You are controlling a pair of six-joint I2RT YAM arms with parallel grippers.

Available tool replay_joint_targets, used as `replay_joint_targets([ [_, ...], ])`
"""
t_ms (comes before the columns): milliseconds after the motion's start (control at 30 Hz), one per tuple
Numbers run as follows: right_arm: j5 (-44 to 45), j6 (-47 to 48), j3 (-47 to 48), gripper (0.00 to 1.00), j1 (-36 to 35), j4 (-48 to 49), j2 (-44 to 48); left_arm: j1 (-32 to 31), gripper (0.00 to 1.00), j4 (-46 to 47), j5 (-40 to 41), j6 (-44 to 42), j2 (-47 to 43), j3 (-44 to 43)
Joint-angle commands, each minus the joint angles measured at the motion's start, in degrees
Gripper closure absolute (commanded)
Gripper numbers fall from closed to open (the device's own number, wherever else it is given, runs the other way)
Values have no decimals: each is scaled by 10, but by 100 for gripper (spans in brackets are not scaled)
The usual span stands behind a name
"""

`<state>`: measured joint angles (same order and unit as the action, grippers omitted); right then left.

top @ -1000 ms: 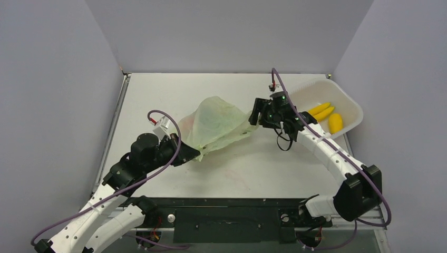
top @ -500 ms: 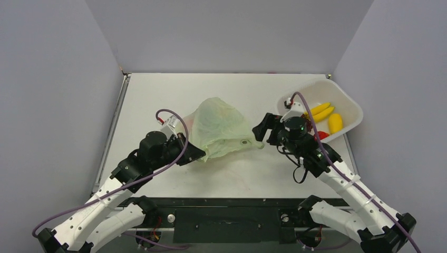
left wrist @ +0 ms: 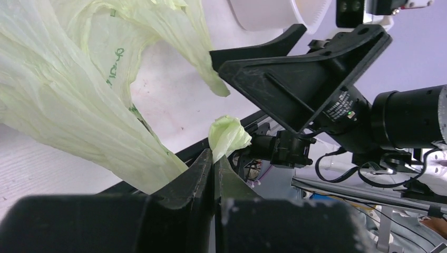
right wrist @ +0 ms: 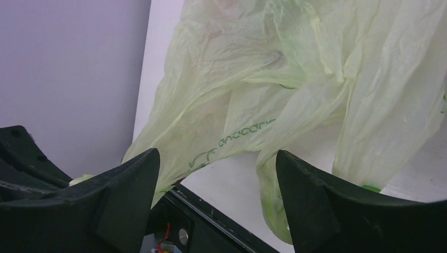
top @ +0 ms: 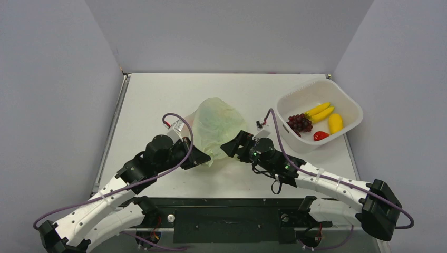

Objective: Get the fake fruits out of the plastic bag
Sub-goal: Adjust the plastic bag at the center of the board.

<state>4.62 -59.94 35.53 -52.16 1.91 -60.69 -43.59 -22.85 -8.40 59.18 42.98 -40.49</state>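
Note:
The pale green plastic bag [top: 216, 122] lies crumpled in a mound at mid-table. My left gripper [top: 203, 157] is shut on its near lower edge; in the left wrist view a tuft of the bag [left wrist: 230, 135] sticks out past the closed left gripper [left wrist: 213, 156]. Just right of that corner, my right gripper [top: 232, 147] is open; in its own view the bag [right wrist: 263, 79] fills the space ahead of the open right gripper [right wrist: 217, 182], which holds nothing. A small red fake fruit [top: 320, 135] and a yellow one [top: 335, 123] lie in the basket. Whatever is inside the bag is hidden.
The white basket [top: 348, 103] at the right rear also holds yellow bananas [top: 321, 112] and a dark grape bunch [top: 300, 123]. The table's black front rail [right wrist: 211, 221] runs just below the right gripper. Grey walls enclose the table on three sides.
My right arm swung from the basket leftward and nearer, ending beside the bag's near right side. My left gripper carried its pinch of bag slightly right, bunching the bag up.

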Motion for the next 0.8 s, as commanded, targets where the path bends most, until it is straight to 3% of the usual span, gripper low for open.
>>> replay_joint_targets([
  [0, 14, -4, 19, 23, -6, 72, -39, -13, 100, 36, 15, 8, -6, -3],
  [100, 75, 74, 70, 23, -6, -27, -59, -16, 100, 29, 19, 8, -11, -3],
  [200, 173, 215, 101, 21, -24, -114, -51, -17, 100, 22, 24, 4, -19, 3],
  [433, 221, 426, 112, 20, -36, -209, -32, -17, 100, 12, 27, 0, -32, 15],
  [633, 268, 458, 128, 20, -62, -236, -37, -17, 100, 4, 33, -1, -44, 20],
  [767, 245, 466, 142, 23, -83, -234, -61, -17, 100, -3, 31, -4, -45, 16],
])
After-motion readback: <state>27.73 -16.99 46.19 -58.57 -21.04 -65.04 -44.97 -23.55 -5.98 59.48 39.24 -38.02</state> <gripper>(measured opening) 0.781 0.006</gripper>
